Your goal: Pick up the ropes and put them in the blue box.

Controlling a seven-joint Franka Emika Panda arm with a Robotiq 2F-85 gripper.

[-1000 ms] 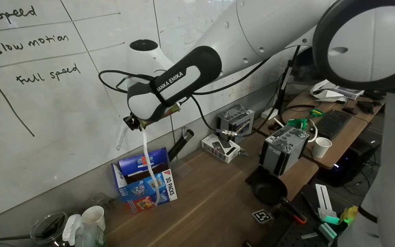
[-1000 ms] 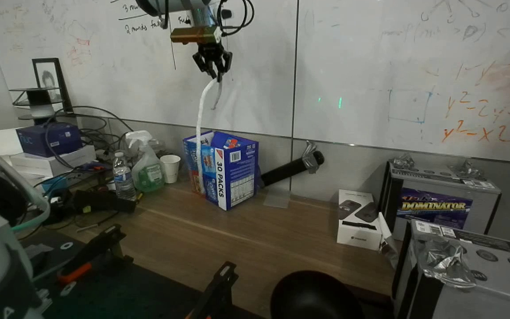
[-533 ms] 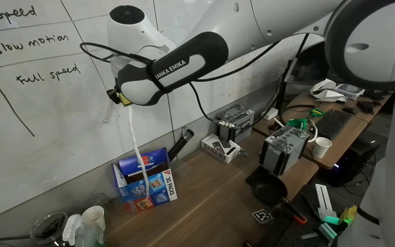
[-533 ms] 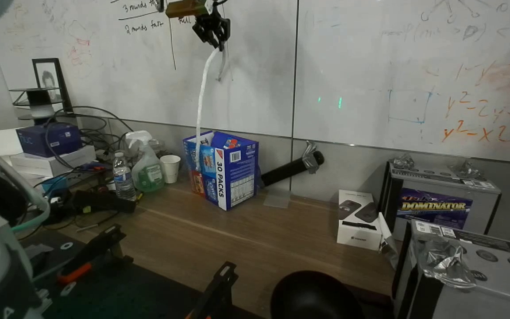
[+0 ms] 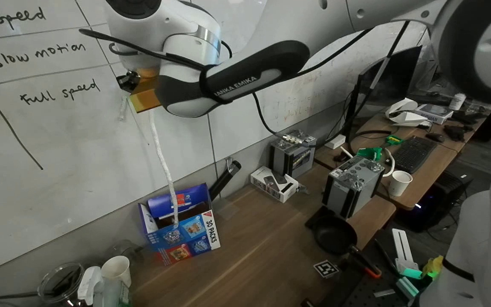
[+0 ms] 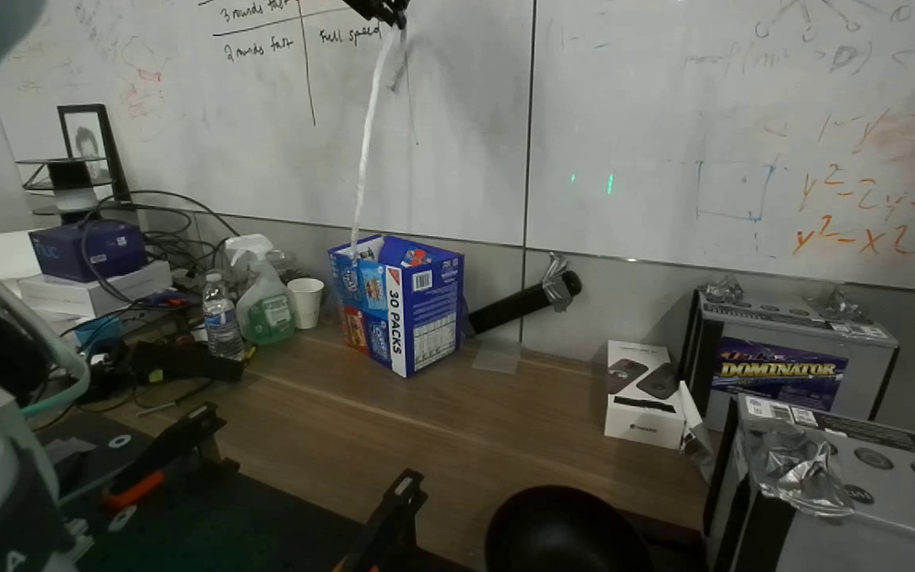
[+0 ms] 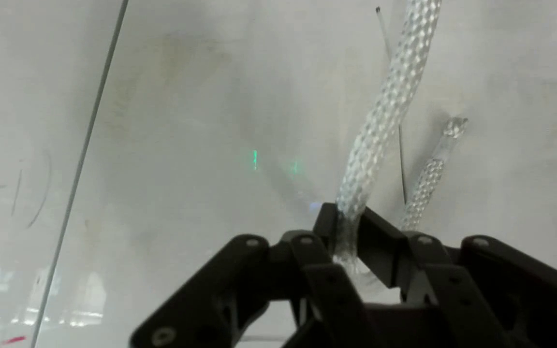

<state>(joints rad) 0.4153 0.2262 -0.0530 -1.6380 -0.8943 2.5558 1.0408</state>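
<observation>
A white braided rope [image 7: 385, 116] is pinched between the fingertips of my gripper [image 7: 347, 223], which is shut on it. Its long strand [image 5: 163, 160] hangs down towards the blue box [image 5: 186, 232], and the short free end [image 7: 426, 186] dangles on the far side of the fingers. In both exterior views, the lower tip of the strand [image 6: 362, 175] appears level with the front top rim of the box; whether it is in front of or above the opening I cannot tell. The box [image 6: 434, 310] stands upright, its top open. My gripper [image 6: 400, 20] is high above it, close to the whiteboard.
The whiteboard [image 6: 648, 95] rises right behind the box. Beside the box are a paper cup [image 6: 306, 302], a spray bottle [image 6: 267, 306] and a slanted black tube [image 6: 513, 308]. Grey batteries [image 5: 352, 185], a white carton [image 5: 274, 183] and a black pan [image 5: 335, 234] stand further off.
My gripper has risen with the rope in it and keeps its grip. The strand's lower tip has gone up from near the bottom of the box's front to its top rim. The box has not moved.
</observation>
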